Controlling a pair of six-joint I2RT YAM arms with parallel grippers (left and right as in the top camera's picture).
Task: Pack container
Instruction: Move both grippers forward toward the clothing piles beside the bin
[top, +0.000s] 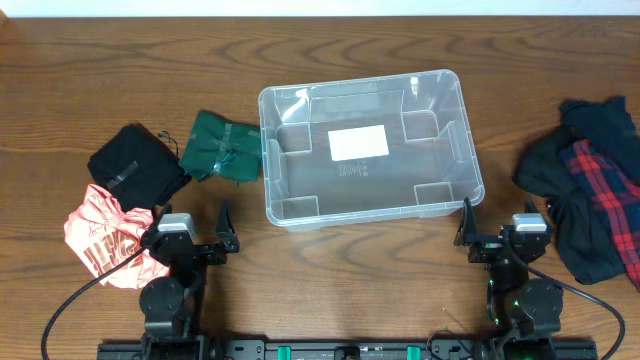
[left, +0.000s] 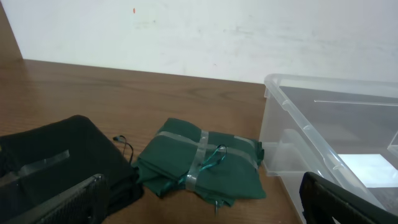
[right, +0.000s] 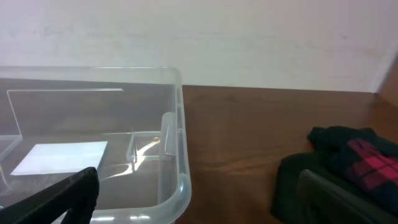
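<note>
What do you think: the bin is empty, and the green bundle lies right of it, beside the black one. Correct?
No. The overhead view shows the green bundle left of the bin, not right. It does lie beside the black bundle; the bin is empty.

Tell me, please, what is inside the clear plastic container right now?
The container holds no clothes. Only the white label on its base and the moulded corner steps show. Nothing covers the inside, so no part of its floor is hidden.

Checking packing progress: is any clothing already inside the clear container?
No, the container shows only its white base label inside, and the green cloth bundle lies outside it.
</note>
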